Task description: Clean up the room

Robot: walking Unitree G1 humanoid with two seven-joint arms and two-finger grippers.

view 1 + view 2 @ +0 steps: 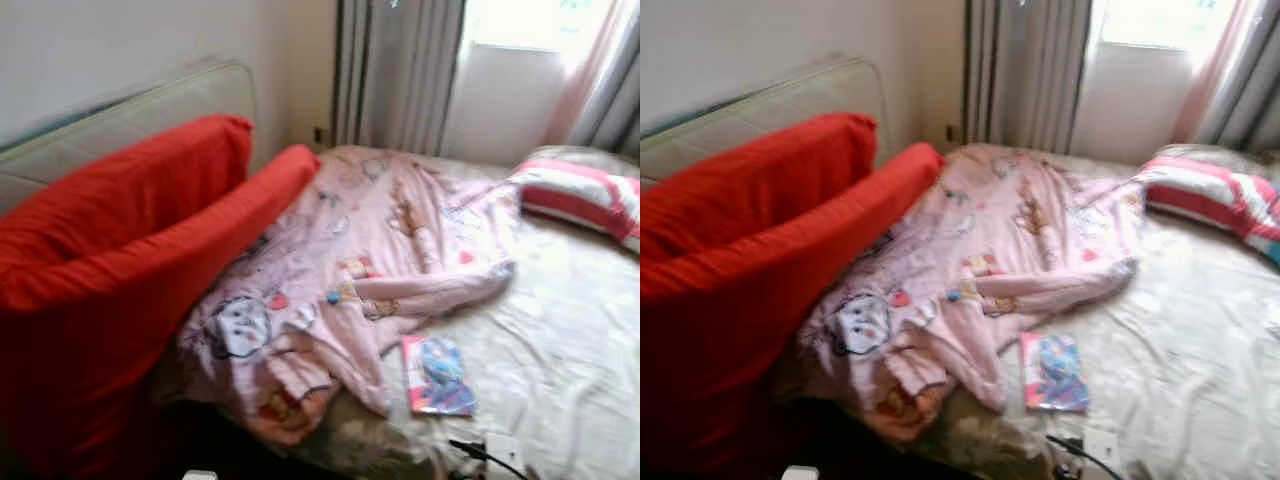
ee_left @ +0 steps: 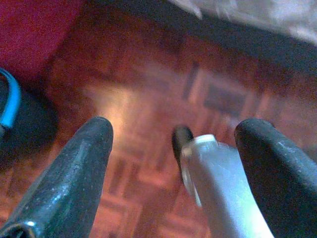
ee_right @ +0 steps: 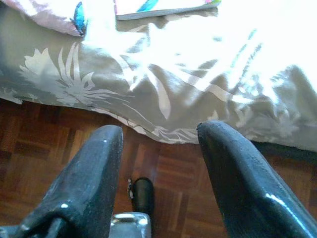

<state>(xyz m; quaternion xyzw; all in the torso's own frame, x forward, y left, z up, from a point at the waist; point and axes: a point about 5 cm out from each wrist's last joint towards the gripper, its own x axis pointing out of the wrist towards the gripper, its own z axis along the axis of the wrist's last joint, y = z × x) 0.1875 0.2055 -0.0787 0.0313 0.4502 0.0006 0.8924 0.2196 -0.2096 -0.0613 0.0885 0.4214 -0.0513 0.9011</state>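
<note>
An unmade bed (image 1: 570, 330) fills the eye views. A crumpled pink cartoon-print blanket (image 1: 370, 250) lies across it, one corner hanging off the near edge. A small colourful book (image 1: 438, 375) rests flat on the pale sheet beside the blanket. Two big red cushions (image 1: 130, 260) lean against the padded headboard (image 1: 150, 105) on the left. My left gripper (image 2: 176, 126) hangs open over the parquet floor (image 2: 148, 99). My right gripper (image 3: 162, 130) is open too, low beside the floral bed sheet (image 3: 173, 84), with the book (image 3: 158, 7) just above its edge.
A red-and-white striped pillow (image 1: 585, 195) lies at the far right of the bed. A white part of my right arm, with a black cable, shows in front of the near edge. Grey curtains (image 1: 395, 70) and a bright window stand behind. A dark object with a blue strap (image 2: 15, 109) is on the floor.
</note>
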